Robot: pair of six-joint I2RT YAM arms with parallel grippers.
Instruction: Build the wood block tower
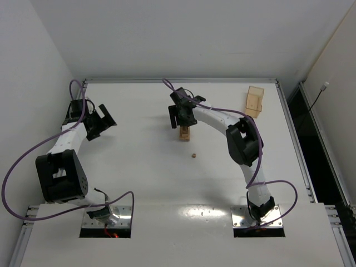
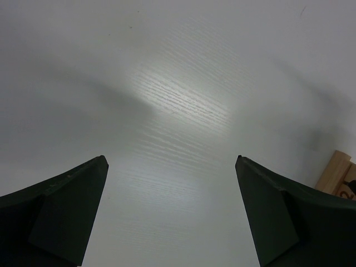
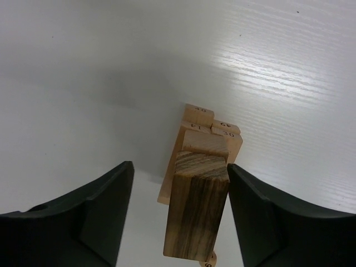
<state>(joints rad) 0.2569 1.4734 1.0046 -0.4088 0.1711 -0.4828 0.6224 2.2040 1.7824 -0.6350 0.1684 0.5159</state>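
Note:
The tower (image 1: 184, 133) is a narrow stack of light wood blocks at mid-table. In the right wrist view a darker streaked block (image 3: 197, 211) lies on top, above numbered pale blocks (image 3: 211, 130). My right gripper (image 3: 181, 166) hangs over the stack with its jaws open either side of the top block. The left finger stands clear of it and the right finger is at its edge. A tiny wood bit (image 1: 193, 155) lies on the table just in front of the tower. My left gripper (image 2: 171, 161) is open and empty over bare table at the far left (image 1: 103, 119).
A translucent amber box (image 1: 255, 101) sits at the back right. The end of a pale wood piece (image 2: 336, 172) shows at the right edge of the left wrist view. A raised rim (image 1: 183, 81) borders the table's far side.

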